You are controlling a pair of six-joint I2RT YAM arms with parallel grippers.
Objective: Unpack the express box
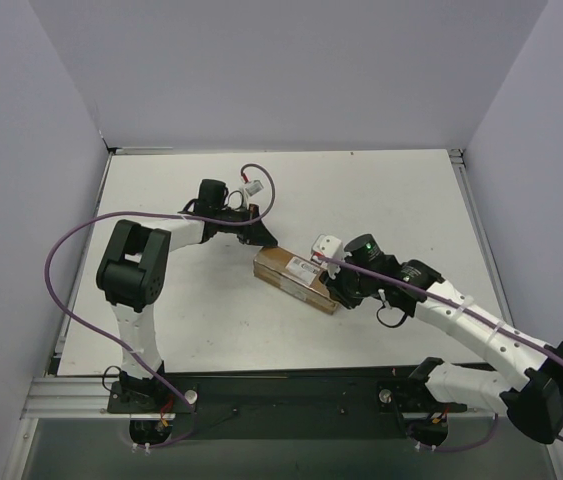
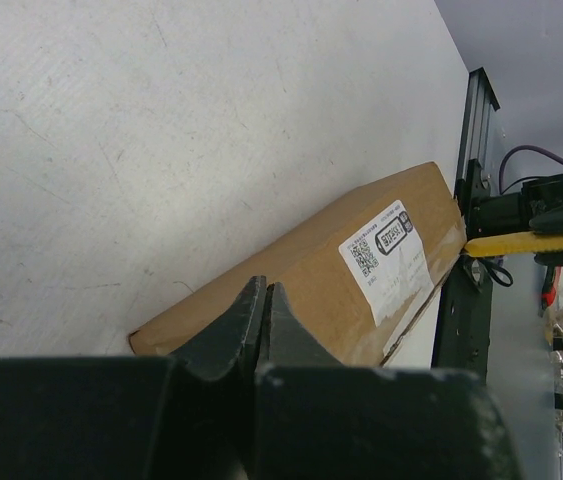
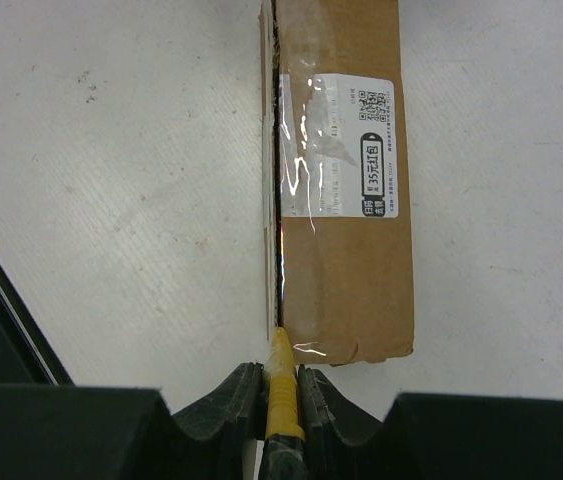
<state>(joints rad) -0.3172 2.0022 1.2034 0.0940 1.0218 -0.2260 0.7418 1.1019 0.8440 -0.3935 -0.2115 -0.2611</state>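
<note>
Right gripper (image 3: 281, 378) is clamped on the knife (image 2: 501, 245), with the yellow tip parked right at the near end of the box (image 3: 346, 270), lined up with the seam (image 3: 277, 200) running along its top. Left gripper (image 2: 264, 300) is pinched fully closed with nothing in it. Its tips are set at the opposite end of the box, so it looks to be used as a brace, though actual contact can't be confirmed. The box is laid flat around the middle of the table (image 1: 401, 200), between the two arms, label (image 3: 346, 145) up, with glossy tape over it.

So the step in hand is judged to be slitting the tape. For the next move, the blade would need to be held in the seam and drawn straight along it, shallow enough that the contents aren't nicked, while the box is stopped from sliding. Flaps are lying flat and nothing is lifted, so whatever's packed inside can't be seen yet.
</note>
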